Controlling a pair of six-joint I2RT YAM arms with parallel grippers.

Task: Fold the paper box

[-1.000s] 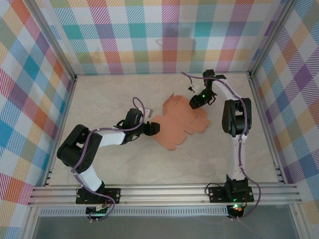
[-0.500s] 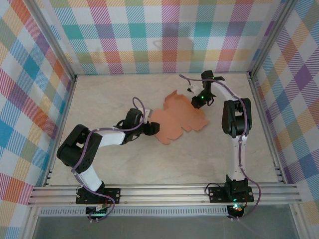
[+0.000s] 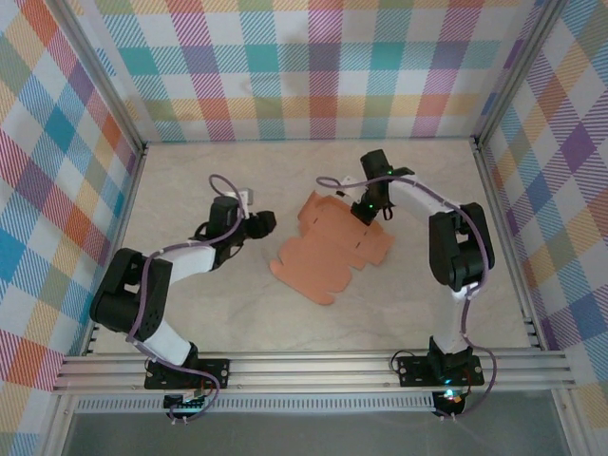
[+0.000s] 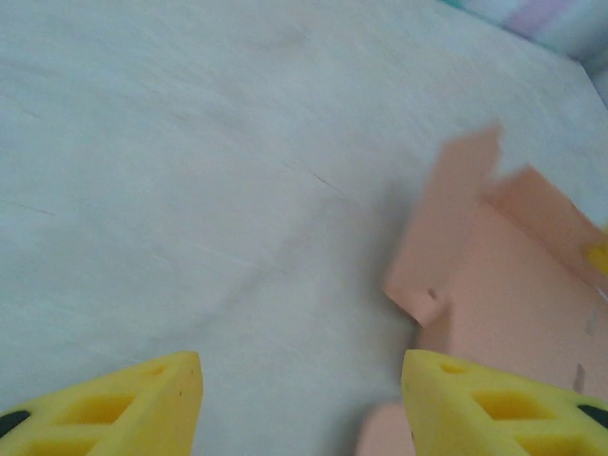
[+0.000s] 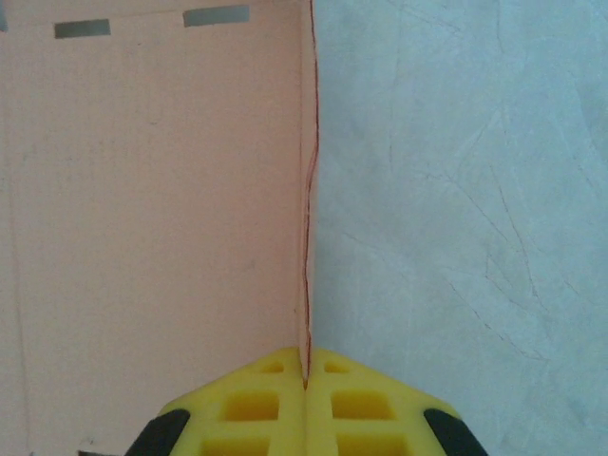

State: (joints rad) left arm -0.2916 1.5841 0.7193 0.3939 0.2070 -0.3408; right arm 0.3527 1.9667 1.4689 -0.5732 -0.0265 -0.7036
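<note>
The paper box (image 3: 328,249) is a flat salmon-orange die-cut sheet with tabbed edges, lying mid-table. My right gripper (image 3: 366,205) is at the sheet's far right edge, shut on a raised flap. In the right wrist view that flap's edge (image 5: 306,218) runs straight up from my pinched yellow fingertips (image 5: 306,372), with the panel (image 5: 152,218) to the left. My left gripper (image 3: 266,222) hovers open over bare table just left of the sheet. The left wrist view has its yellow fingers (image 4: 133,399) wide apart, the paper box's tabs (image 4: 494,266) ahead on the right.
The pale marbled table (image 3: 209,313) is ringed by checked walls and metal rails (image 3: 313,366) along the near edge. Bare surface lies left of, in front of and to the right of the sheet.
The right gripper closed on the sheet's far edge and dragged it left. The left gripper pulled back up and to the left.
</note>
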